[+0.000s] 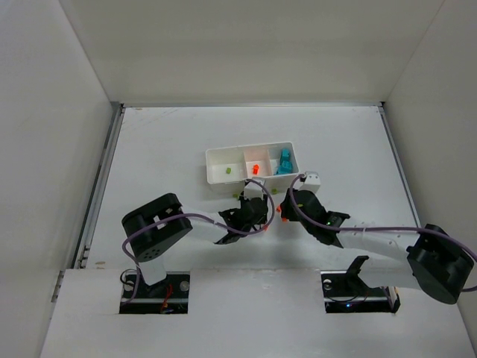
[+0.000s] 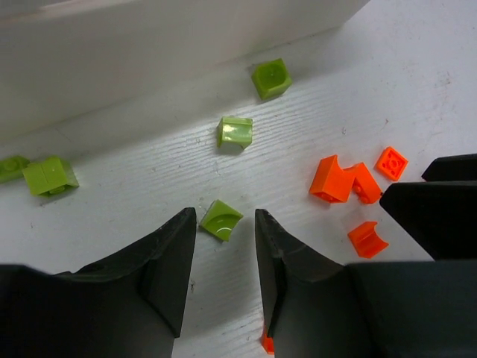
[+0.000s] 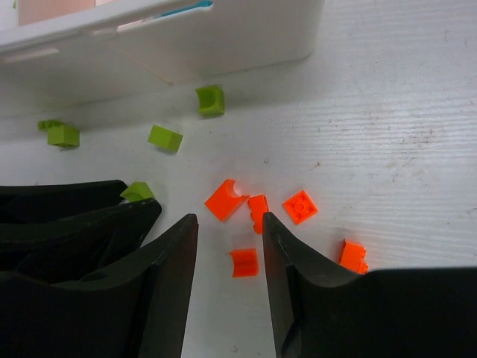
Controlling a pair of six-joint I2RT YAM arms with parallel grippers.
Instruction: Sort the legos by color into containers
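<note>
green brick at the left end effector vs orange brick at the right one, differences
Colour differs: lime green plastic brick, orange plastic brick. The green sits at the left end effector's fingertips; the orange sits deeper between the right end effector's fingers. Both lie loose.

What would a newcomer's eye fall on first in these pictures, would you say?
The black left gripper and right gripper meet nose to nose just in front of the white three-compartment plastic tray. Tiny orange plastic bricks and lime green plastic bricks lie scattered around their open jaws; teal bricks sit in the tray's right compartment.
</note>
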